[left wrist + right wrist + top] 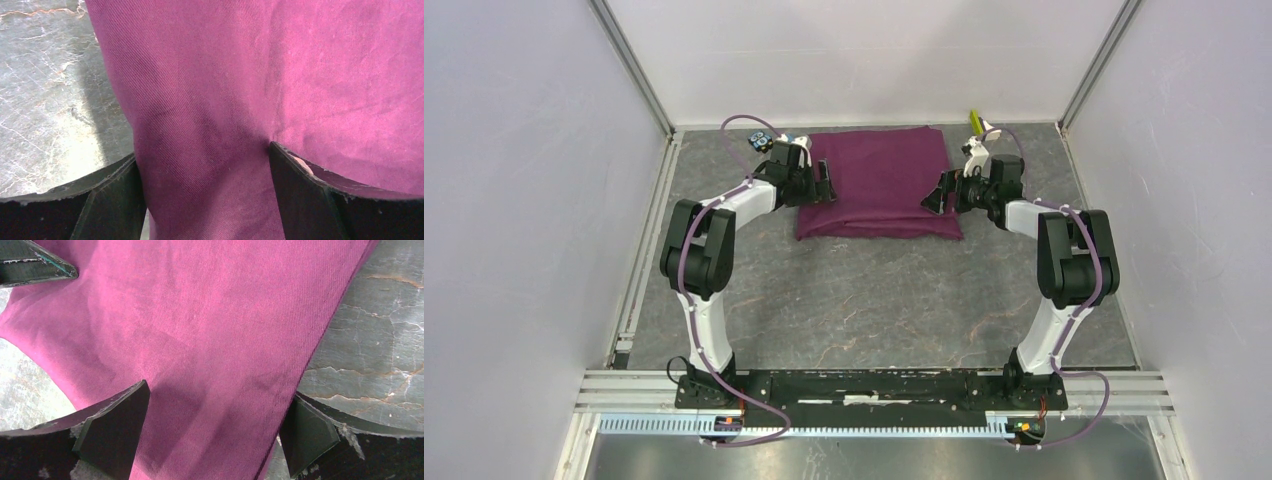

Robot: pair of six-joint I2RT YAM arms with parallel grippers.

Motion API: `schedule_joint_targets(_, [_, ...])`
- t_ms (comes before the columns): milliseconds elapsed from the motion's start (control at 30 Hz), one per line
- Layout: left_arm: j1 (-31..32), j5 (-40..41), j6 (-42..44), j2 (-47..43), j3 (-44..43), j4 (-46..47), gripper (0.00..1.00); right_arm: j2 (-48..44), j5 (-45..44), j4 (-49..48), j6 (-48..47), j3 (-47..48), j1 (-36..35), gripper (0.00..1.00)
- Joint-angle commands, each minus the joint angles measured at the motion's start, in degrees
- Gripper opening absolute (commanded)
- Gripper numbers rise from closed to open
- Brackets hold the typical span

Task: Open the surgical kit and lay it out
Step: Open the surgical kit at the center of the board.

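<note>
I see the grey stone-patterned table [854, 300] walled in on three sides, and on its far half the purple cloth wrap [879, 180] lies flat as a folded, closed bundle; its long axis runs side to side across my view, the near edge thick and rounded, the far edge close to the back wall; the weave is a fine twill, magenta up close, with soft creases and no contents showing. The left gripper [824, 185] sits at the wrap's left edge, its dark fingers [115, 185] spread wide with a hump of cloth between them, not pinched shut; the right gripper [939, 192] sits at the right edge, fingers [120, 410] likewise wide apart, straddling the hem where cloth meets table. A small black-and-blue object [759, 138] lies near the far-left corner, apart from the wrap.
</note>
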State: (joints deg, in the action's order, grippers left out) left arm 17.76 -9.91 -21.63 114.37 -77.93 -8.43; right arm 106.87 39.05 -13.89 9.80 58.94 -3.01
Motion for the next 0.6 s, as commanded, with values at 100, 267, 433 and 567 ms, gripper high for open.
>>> schedule_joint_targets(100, [3.43,-4.93,-1.91,-3.38,-0.21,0.00,0.87,-2.80,5.47,0.13,-0.77,1.23,-2.69,0.97])
schedule_joint_targets(267, [3.46,-4.17,-1.40,-3.30,-1.23,-0.50,0.88,-3.23,5.01,0.71,-1.54,0.81,-2.71,0.97])
schedule_joint_targets(433, [3.36,-2.60,-0.53,-2.97,-2.55,-1.56,0.91,-3.42,4.17,1.51,-2.13,1.59,-2.62,0.98])
schedule_joint_targets(567, [2.77,2.10,1.73,-4.09,-3.47,-1.56,0.98,-4.39,2.27,3.89,-3.39,3.91,-0.81,0.98])
